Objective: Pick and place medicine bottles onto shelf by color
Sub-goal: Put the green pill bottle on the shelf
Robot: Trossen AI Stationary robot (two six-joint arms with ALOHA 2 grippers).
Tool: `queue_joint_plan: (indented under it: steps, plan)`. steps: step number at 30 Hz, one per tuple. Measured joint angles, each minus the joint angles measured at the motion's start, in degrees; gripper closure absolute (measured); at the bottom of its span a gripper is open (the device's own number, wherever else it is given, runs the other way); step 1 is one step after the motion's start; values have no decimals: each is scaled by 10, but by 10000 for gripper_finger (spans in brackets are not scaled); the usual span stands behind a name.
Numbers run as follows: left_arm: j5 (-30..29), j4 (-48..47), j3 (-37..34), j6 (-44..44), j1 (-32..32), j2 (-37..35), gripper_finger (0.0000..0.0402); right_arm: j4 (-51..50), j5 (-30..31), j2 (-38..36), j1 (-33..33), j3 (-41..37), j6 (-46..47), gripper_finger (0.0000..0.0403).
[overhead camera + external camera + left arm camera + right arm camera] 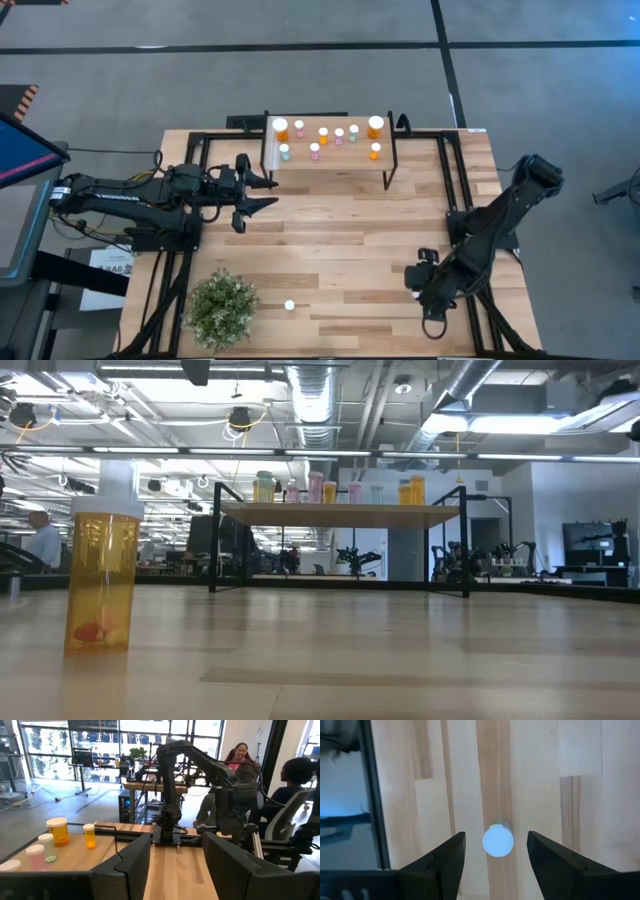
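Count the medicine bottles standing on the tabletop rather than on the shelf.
2. One bottle stands beside the potted plant. A second bottle sits under the right gripper, framed by its open fingers. The arms may hide more.

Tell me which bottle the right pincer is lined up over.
The white-capped bottle standing alone under the open right pincer; the others stand on the shelf or near the plant.
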Motion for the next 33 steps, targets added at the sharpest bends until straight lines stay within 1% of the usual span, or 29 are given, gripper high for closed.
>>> queue_joint_plan:
  steps: [13,23,27,33]
  plan:
    - [0,-9,0,-2,0,0,232,-14,-2,60,4,0,-4,168]
    - [-1,-12,0,-7,0,0,232,-13,-2,62,5,0,-2,169]
    - [-1,-12,0,-7,0,0,232,-12,-2,75,8,0,-2,180]
    - [-2,-13,0,-7,0,0,232,-14,-6,89,9,0,-4,209]
